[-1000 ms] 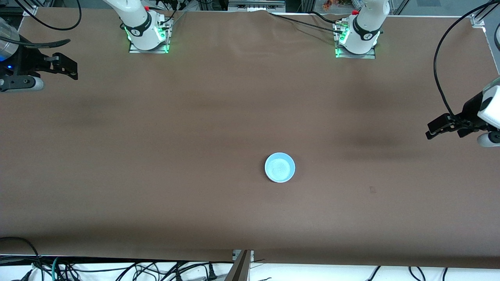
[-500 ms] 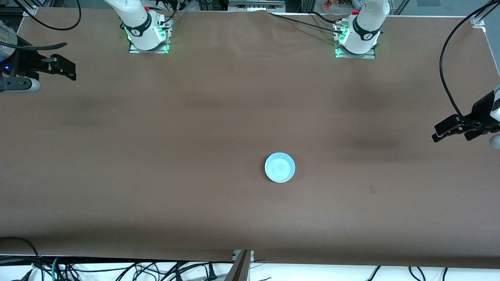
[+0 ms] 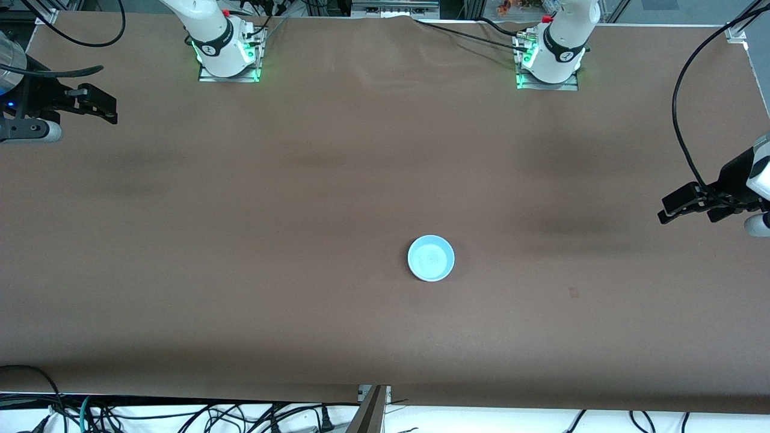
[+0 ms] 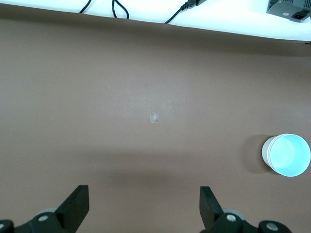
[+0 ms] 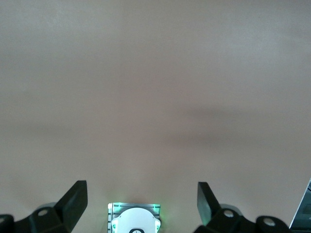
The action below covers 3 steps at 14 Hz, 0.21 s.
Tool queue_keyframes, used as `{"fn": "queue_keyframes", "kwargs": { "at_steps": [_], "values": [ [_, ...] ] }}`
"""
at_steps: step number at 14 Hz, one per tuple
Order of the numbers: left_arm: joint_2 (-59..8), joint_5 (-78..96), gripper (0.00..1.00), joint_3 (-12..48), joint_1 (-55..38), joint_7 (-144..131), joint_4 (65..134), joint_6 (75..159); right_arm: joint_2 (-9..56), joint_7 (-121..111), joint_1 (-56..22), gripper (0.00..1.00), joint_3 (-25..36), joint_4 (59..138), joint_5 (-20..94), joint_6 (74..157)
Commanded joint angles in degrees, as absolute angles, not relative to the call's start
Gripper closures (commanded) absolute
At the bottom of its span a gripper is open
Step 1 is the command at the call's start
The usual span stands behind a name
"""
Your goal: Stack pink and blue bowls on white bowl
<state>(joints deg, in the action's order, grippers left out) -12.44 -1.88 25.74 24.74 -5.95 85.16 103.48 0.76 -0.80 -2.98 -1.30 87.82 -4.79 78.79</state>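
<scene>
The blue bowl (image 3: 431, 258) is seen nested atop a white-walled stack mid-tabletop (image 3: 240, 240). The left hand (image 3: 689, 204), fingers apart and empty, is held nearer it than the right hand (image 3: 96, 103), likewise spread, waiting.

A bowl stack (image 3: 431, 258) sits mid-worktop (image 3: 240, 240), nearer the front camera than both arm bases, slightly toward the left arm's end.
</scene>
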Motion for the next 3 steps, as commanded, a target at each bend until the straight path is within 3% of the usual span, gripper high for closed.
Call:
{"fn": "queue_keyframes", "kwargs": {
  "at_steps": [1,3],
  "values": [
    [-13.45,-1.32,0.0,25.66,24.52,-4.75,83.14,102.22,0.18,-0.09,-1.93,0.0,-2.2,88.24,-3.26,79.01],
    [-13.45,-1.32,0.0,25.58,24.61,-4.48,83.14,102.39,0.18,0.09,-1.93,0.0,-2.2,88.24,-3.25,79.01]
  ]
}}
